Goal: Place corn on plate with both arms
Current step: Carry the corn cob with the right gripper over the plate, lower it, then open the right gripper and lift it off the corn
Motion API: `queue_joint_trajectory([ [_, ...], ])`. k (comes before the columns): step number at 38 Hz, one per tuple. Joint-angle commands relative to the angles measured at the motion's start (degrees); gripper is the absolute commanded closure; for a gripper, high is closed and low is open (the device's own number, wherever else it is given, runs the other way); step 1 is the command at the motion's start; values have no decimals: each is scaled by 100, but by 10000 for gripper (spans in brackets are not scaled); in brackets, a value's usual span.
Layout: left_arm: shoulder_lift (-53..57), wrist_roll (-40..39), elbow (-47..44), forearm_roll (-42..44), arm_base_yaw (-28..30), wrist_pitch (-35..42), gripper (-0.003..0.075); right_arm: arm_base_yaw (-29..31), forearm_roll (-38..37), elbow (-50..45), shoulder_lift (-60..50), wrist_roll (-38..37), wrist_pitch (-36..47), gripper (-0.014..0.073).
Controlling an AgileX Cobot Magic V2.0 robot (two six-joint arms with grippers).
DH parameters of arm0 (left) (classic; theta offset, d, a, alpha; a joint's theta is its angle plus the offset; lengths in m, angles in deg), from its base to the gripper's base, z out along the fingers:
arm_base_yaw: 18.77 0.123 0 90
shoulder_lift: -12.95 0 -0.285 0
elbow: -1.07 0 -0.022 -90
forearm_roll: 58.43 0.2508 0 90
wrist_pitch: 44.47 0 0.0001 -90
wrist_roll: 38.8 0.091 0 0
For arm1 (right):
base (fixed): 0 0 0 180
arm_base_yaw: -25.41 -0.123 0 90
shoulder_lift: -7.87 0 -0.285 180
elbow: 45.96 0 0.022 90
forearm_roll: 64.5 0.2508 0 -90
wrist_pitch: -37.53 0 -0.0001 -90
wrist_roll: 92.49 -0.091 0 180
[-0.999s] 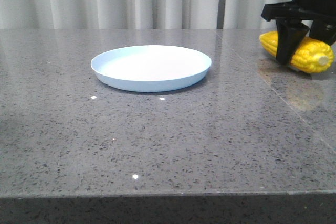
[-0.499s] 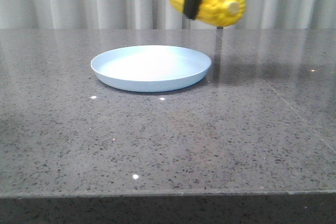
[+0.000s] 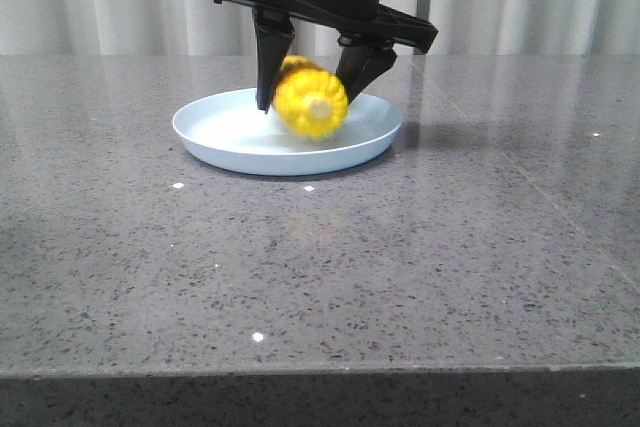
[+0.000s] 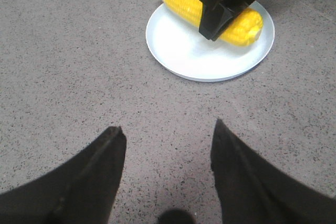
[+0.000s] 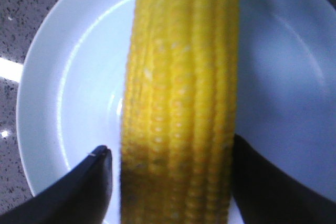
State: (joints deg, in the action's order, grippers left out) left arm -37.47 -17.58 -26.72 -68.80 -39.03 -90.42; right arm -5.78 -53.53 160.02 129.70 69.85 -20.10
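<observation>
Releasing the corn (image 3: pixel 311 102), my right gripper (image 3: pixel 311 73) has a dark finger coming off each flank of the cob, which is dropping onto the plate (image 3: pixel 225 142); whether it touches the surface yet I cannot tell. My left gripper (image 4: pixel 167 140) hangs part open and empty over the grey table (image 3: pixel 420 247), well apart. Judging the risk: the cob is round, so releasing from any height could let it roll over the low rim.
</observation>
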Motion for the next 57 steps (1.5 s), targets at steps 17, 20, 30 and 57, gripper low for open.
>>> queue_joint_trajectory([
  [17, -11, -40, 146, -73, -37, 428, 352, -25, -753, -119, -1795, 1099, -171, 31],
  [20, -11, -40, 146, -73, -37, 428, 352, -25, -1211, -422, -2220, 1099, -347, 31],
  [30, -11, -40, 146, -73, -37, 428, 352, -25, -1839, -1801, -3797, 1094, -603, 31],
  [57, -11, -40, 146, -73, -37, 428, 352, -25, -1856, -5013, -7630, 823, 505, 31],
])
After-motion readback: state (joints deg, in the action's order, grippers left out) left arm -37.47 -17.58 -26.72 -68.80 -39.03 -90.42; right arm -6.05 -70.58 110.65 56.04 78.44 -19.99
